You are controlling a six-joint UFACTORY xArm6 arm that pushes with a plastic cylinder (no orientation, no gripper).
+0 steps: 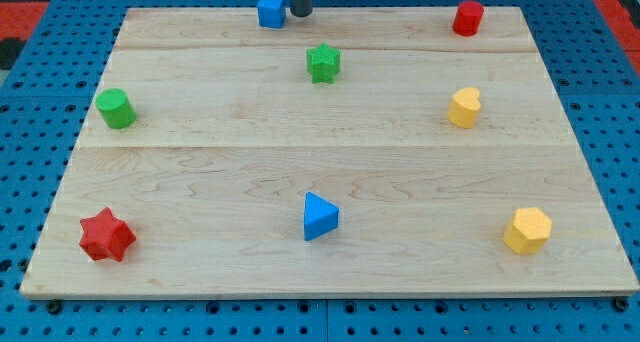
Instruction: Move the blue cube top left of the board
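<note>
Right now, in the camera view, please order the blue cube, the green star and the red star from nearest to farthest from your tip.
From my tip:
1. blue cube, just to its left.
2. green star, just below.
3. red star, bottom left corner.

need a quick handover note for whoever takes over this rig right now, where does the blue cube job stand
My tip sits at the view's top edge, right beside the blue cube on its right side; contact cannot be confirmed.
The blue cube is at the top edge of the board, a little left of centre.
Done: cube is at the top.
Left: push it leftward along the top edge to the top left corner. No other block sits along that stretch.
</note>
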